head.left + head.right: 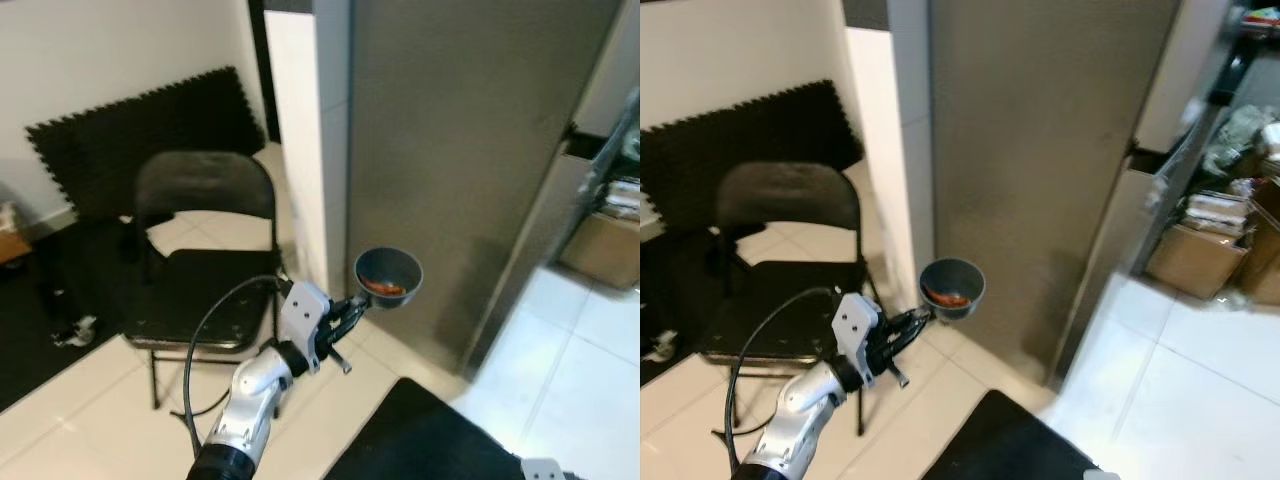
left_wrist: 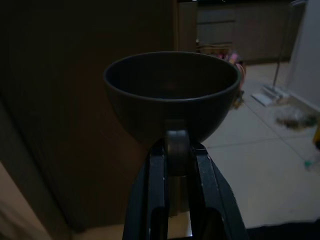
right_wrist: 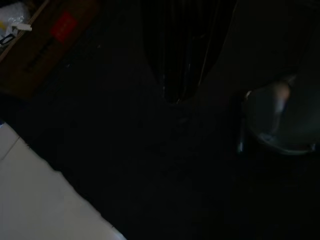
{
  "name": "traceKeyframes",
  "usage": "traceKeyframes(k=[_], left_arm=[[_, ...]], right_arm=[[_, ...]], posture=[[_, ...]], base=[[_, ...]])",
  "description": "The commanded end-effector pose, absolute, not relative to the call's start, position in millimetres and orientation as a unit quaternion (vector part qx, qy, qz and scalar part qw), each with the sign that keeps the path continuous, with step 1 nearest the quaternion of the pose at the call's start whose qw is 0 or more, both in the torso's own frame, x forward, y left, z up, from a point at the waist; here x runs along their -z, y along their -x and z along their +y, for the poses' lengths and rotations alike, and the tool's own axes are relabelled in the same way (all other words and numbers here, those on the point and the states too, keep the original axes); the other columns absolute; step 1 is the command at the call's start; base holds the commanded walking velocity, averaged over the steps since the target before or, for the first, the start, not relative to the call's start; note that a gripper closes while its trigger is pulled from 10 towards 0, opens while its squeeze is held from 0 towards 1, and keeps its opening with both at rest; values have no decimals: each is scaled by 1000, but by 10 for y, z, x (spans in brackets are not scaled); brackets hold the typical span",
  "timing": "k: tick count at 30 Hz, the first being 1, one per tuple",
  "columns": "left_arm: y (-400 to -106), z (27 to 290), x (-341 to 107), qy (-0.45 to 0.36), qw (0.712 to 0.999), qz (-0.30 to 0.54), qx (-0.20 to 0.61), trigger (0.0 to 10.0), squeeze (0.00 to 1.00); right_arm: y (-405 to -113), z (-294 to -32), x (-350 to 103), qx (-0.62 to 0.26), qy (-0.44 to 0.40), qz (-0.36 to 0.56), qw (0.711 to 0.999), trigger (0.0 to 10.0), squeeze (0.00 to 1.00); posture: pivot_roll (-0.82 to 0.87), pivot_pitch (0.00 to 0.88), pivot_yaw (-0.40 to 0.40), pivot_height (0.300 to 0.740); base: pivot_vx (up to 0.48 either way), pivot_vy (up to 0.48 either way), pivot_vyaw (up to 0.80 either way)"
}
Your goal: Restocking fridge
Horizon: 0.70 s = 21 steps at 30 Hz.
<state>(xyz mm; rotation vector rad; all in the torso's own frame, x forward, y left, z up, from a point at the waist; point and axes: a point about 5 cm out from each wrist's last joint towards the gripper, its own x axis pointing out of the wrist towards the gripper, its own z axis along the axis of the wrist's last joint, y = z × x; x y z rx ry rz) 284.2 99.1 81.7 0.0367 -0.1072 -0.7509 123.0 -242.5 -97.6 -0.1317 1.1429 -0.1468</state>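
Observation:
My left gripper (image 1: 362,302) is shut on the short handle of a small dark grey bowl (image 1: 388,277) and holds it level in the air. Something orange-red (image 1: 385,289) lies inside the bowl. The bowl hangs just in front of the tall grey fridge (image 1: 470,150), whose door is closed. In the left wrist view the bowl (image 2: 172,97) sits right beyond the two black fingers (image 2: 155,200). My right gripper (image 3: 180,65) hangs low in the dark over a black mat.
A black folding chair (image 1: 200,250) stands to my left, with black foam mats (image 1: 130,130) behind it against the wall. A white panel (image 1: 300,150) flanks the fridge. Cardboard boxes (image 1: 1200,250) and clutter sit at the right. A black mat (image 1: 420,440) lies on the pale tiled floor.

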Motion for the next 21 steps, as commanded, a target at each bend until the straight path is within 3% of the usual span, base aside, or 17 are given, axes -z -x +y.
traceKeyframes(k=[1,10,21], left_arm=[[-2863,1015,-794,-13,934,-42,354,10000,0],[-2835,1084,-683,13,937,-16,348,10000,0],[-2783,1133,-625,13,937,-13,348,10000,0]], right_arm=[[-1229,-2416,978,72,54,538,838,10000,0],[-1240,-2415,975,71,54,538,839,10000,0],[-1241,-2418,974,66,56,538,839,10000,0]], posture=[[15,0,-4,740],[15,0,-5,740],[17,0,-8,740]], base=[[0,0,0],[0,0,0],[307,0,0]])
